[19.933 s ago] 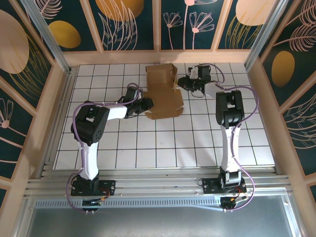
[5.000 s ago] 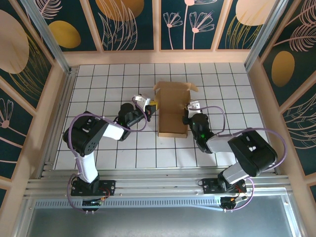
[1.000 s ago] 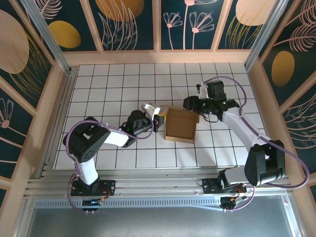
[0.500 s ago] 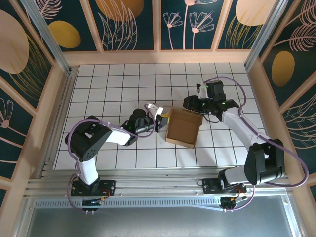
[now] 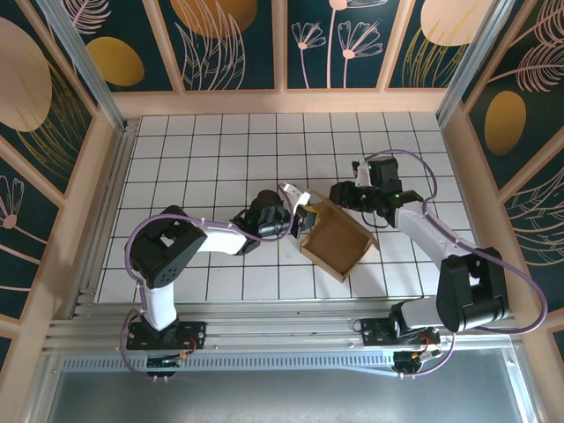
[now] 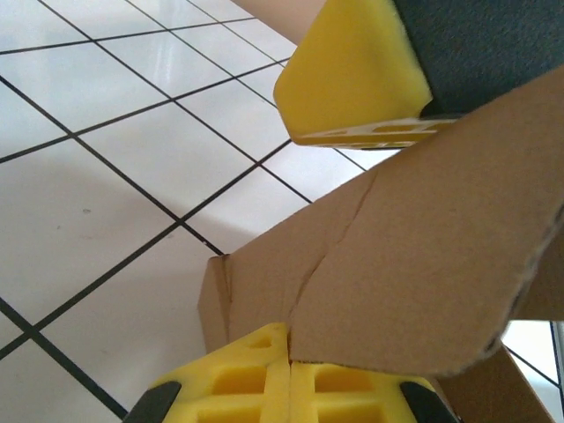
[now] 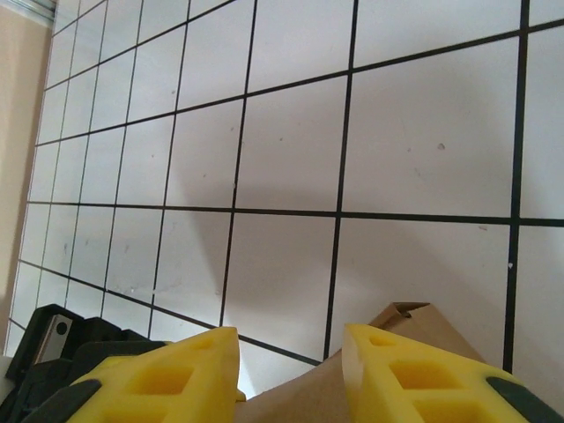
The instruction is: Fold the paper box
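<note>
Paper box (image 5: 337, 243), one, left end effector (image 5: 305, 218) pinching its flap, right end effector (image 5: 338, 192) parted

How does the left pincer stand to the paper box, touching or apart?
Touching. Left wrist view: the left pincer is shut on the paper box, a flap between its pads.

plain brown paper box (image 5: 339, 243), white black-gridded table (image 5: 194, 159)

paper box (image 5: 337, 245) on the table (image 5: 194, 159) near its middle, left gripper (image 5: 306, 218) at the box's left corner, right gripper (image 5: 339, 193) just behind it
</note>
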### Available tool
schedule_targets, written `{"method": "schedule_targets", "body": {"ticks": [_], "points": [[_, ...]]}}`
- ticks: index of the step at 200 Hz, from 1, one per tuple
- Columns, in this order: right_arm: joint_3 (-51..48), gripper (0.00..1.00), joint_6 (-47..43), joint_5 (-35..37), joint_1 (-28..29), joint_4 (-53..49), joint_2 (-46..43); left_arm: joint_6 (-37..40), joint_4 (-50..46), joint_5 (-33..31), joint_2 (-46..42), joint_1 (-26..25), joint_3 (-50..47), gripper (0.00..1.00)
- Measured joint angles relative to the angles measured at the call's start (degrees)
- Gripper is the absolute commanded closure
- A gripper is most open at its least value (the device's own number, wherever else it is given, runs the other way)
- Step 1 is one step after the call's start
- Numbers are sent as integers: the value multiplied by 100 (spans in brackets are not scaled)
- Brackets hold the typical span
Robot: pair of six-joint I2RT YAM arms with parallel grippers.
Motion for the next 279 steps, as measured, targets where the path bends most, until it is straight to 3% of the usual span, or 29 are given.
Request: {"method": "schedule_targets", "body": {"ticks": [69,115,145,215,231,279], "points": [[166,50,22,120,-164,-11,-55,730,-756,-686,-111,-90,295,100],[404,38,382,199,-979,68,-599,994,-1008,-1134,-247,-90,256,100],[363,37,518,295,-1436,203,-968,1038,-1080,-1373,-566,-90,-31,100],[-940,37,914,933,-1777,549,-1971,1209,-1338,-2046,-1158,-90,-289,100],[-1399,43,984,1049,-1849,623,-2083,1233,-1373,-2162,-1147,-90,-289,100],[-2420,52,874,463,-1982,1038,-2055,1252,-1355,-2260,-925,-90,-286,100]]}}
